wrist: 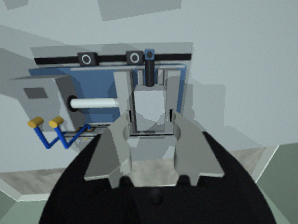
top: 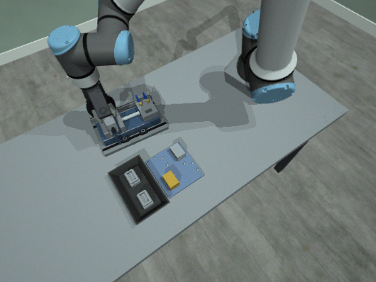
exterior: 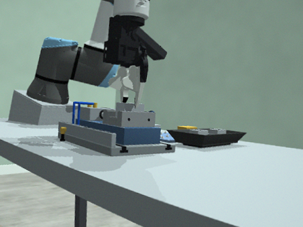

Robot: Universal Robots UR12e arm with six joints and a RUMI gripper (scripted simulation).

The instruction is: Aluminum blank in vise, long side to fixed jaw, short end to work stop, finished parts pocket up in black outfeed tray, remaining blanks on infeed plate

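At centre left of the top view, the gripper (wrist: 148, 131) hangs over the vise (top: 132, 125), its fingers parted and just off either side of the gray blank (wrist: 148, 107) lying between the jaws. Lower centre, two finished parts sit in the black tray (top: 118, 181); beside it the infeed plate (top: 191, 166) carries a yellow brass blank (top: 170, 179)

light: bright, even, overhead | shadows: soft, layered on table (top: 248, 149) | focus: slightly soft, pixelated | glare: none
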